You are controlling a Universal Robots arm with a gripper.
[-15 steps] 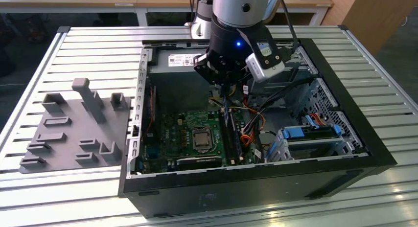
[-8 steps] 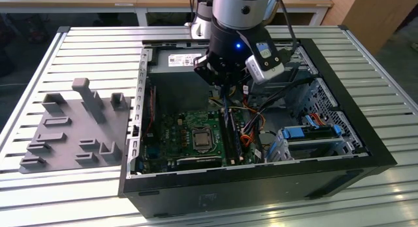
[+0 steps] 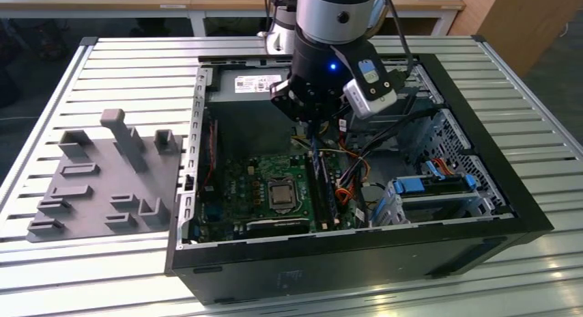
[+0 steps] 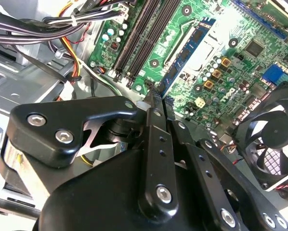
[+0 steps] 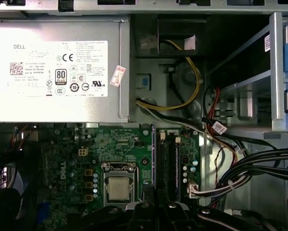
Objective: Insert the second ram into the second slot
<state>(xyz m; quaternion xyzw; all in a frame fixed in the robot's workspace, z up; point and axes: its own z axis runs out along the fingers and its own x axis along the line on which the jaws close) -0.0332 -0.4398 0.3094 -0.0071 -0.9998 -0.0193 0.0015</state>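
My gripper (image 3: 309, 123) hangs inside the open computer case (image 3: 273, 252), over the green motherboard (image 3: 246, 187). In the second wrist view its black fingers (image 4: 152, 113) stand shut on one end of the second ram (image 4: 183, 54), a thin dark blue stick reaching out from the fingertips above the board. The first wrist view has the ram (image 5: 153, 159) edge-on as a thin dark strip rising from the gripper (image 5: 151, 199). It lies parallel to the two black slots (image 5: 168, 163) and just beside them, on the processor socket's side. The slots (image 4: 141, 36) run beside the stick.
A silver power supply (image 5: 57, 77) fills the case's far end. Black cable bundles (image 5: 255, 166) cross beside the slots. The processor socket (image 5: 119, 187) and a fan (image 4: 274, 139) lie close by. Blue drive brackets (image 3: 437, 184) sit at the exterior view's right, a grey fixture plate (image 3: 100, 187) at its left.
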